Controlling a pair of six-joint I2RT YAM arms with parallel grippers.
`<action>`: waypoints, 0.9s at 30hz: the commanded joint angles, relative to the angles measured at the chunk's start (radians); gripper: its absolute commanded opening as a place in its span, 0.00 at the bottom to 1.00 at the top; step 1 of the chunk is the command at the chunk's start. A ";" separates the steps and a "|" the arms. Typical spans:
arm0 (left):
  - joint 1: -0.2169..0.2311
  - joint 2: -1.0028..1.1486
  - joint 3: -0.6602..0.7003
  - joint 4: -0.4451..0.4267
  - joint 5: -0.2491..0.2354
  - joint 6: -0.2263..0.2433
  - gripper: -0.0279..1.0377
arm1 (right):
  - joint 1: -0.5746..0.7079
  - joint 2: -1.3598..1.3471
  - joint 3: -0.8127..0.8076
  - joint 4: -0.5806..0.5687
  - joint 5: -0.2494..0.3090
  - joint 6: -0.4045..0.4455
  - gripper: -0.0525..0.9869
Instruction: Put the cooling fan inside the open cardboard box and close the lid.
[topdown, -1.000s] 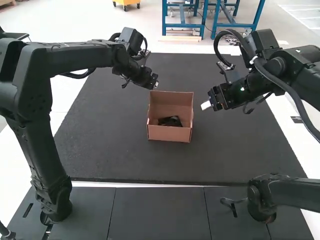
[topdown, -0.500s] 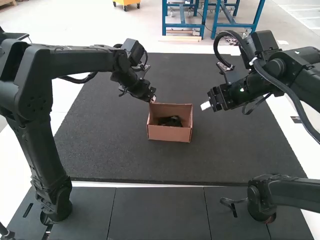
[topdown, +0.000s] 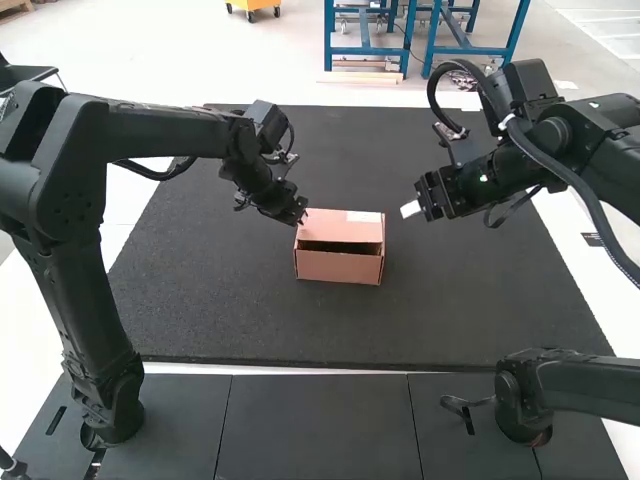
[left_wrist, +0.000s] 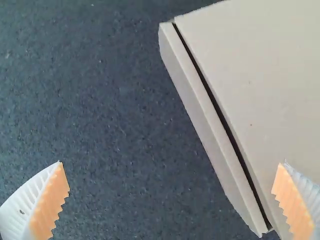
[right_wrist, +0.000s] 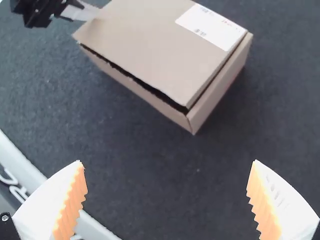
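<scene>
We're looking at the cardboard box (topdown: 340, 262) sitting near the middle of the black mat (topdown: 200, 280). Its lid (right_wrist: 150, 45) is lying almost flat over the top, with just a thin dark gap showing along the front edge. Whatever's inside is being hidden by that lid, so we're not calling anything on the contents. A white label (right_wrist: 211, 27) is sitting on the lid toward its back right corner.

The left gripper (topdown: 293, 212) is hanging right at the lid's back left corner with its fingers spread wide, one over the lid and the other out over the mat. It's gripping nothing. From the right wrist view, one fingertip is looking like it's touching that corner of the lid, though we're not able to tell if it's pressing down.

The right gripper (topdown: 410, 211) is hovering off to the box's right, apart from it and above the mat. It's also spread wide and holding nothing.
</scene>
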 joint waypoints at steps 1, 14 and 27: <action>-0.017 -0.001 -0.029 0.017 0.025 -0.012 0.93 | 0.008 -0.002 -0.008 0.006 0.002 -0.007 0.75; -0.017 -0.001 -0.158 0.149 0.019 -0.016 0.93 | 0.005 -0.002 -0.014 0.003 0.002 -0.006 0.75; -0.002 -0.190 -0.010 0.049 0.007 -0.045 0.93 | 0.003 -0.004 -0.006 0.006 0.002 0.013 0.75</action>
